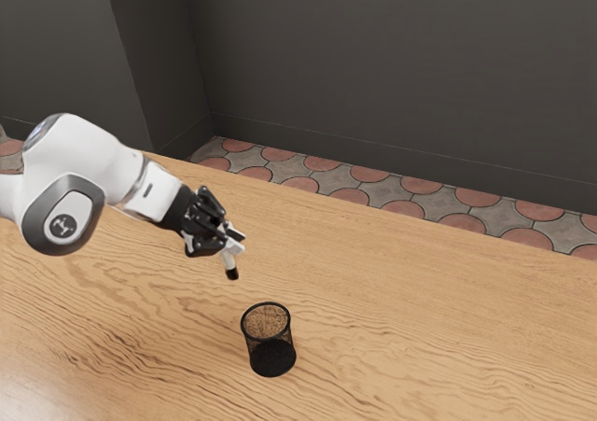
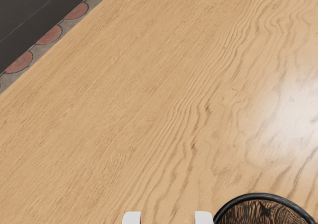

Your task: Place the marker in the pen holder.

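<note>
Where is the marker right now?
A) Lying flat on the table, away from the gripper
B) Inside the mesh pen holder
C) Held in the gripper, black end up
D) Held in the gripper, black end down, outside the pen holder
D: the marker juts from the gripper with its black end lowest, and the upright black mesh pen holder stands apart from it.
</note>
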`<control>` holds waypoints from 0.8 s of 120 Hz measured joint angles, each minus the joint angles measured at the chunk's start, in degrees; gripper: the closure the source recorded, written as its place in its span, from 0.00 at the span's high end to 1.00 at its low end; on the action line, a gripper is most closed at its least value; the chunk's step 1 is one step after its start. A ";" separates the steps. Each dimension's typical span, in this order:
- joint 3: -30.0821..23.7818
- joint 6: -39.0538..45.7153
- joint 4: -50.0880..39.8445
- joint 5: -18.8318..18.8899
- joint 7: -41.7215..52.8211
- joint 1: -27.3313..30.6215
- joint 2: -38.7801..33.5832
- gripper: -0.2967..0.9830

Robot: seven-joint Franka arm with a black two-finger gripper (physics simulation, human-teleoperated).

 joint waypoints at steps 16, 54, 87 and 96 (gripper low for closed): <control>-6.82 -3.08 -2.91 0.00 0.22 2.83 2.89 0.20; -12.08 -8.75 -4.16 -0.35 -1.00 -2.31 3.99 0.20; -11.24 -6.76 -2.14 0.24 -2.35 -3.65 -1.74 0.20; -10.08 -5.35 -2.33 0.23 -2.60 -3.93 -2.70 0.20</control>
